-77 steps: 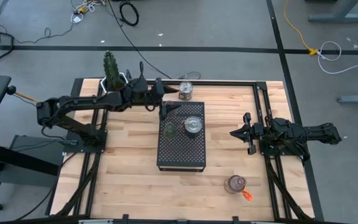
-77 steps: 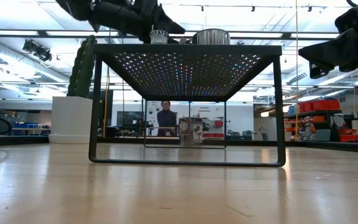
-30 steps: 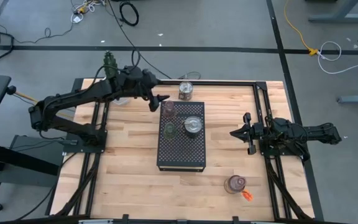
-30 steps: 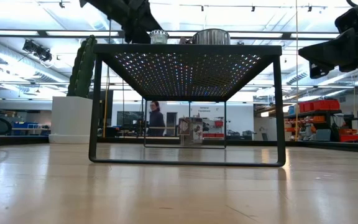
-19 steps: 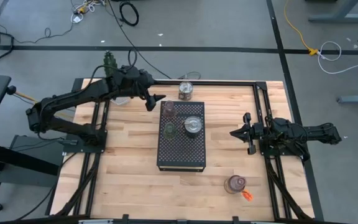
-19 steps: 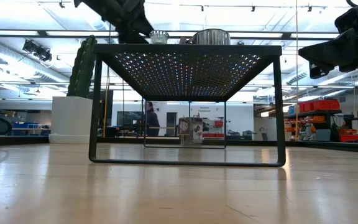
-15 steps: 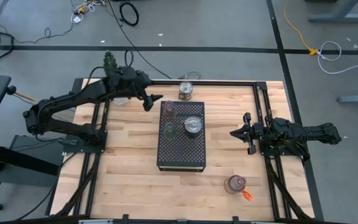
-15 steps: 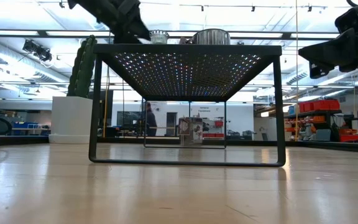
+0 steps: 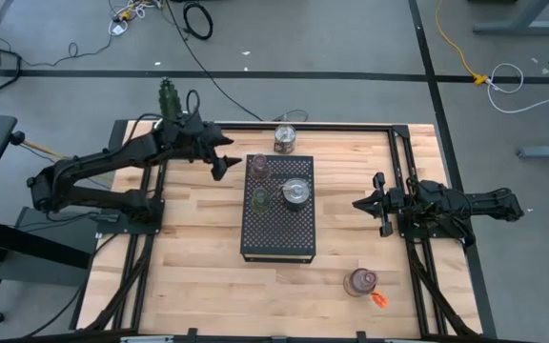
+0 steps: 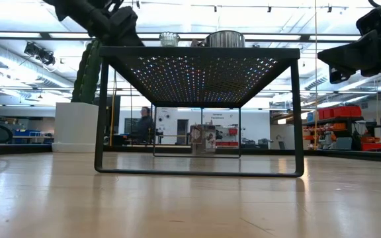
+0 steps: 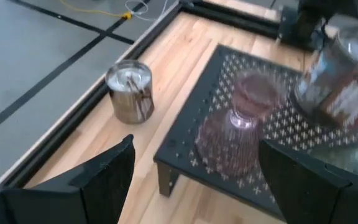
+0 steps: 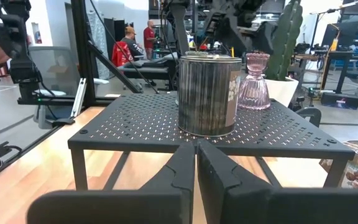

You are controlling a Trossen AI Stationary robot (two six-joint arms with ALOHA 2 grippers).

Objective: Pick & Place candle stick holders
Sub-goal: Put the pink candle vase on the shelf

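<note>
A black perforated stand [image 9: 276,229] holds a pink-purple holder [image 9: 258,168], a green holder [image 9: 260,198] and a wider silvery holder [image 9: 295,191]. All three rest on its top. My left gripper [image 9: 224,165] is open and empty, just left of the stand's far left corner. In the left wrist view its fingers stand wide apart [image 11: 204,180], back from the pink holder [image 11: 235,127]. Another silvery holder [image 9: 285,139] stands on the table beyond the stand. A pinkish holder [image 9: 360,281] with an orange tag stands near the front right. My right gripper [image 9: 365,204] is shut and empty, right of the stand.
A cactus [image 9: 168,95] in a white pot [image 10: 76,125] stands at the table's far left corner, behind my left arm. Black rails frame the table's far, left and right edges. Bare wood lies in front of the stand [image 9: 208,286]. A person walks in the room behind [image 10: 144,125].
My left gripper, open and empty, has drawn back from the stand's far left corner toward the table's left edge. The pink holder stays upright on the stand. My right arm has kept still.
</note>
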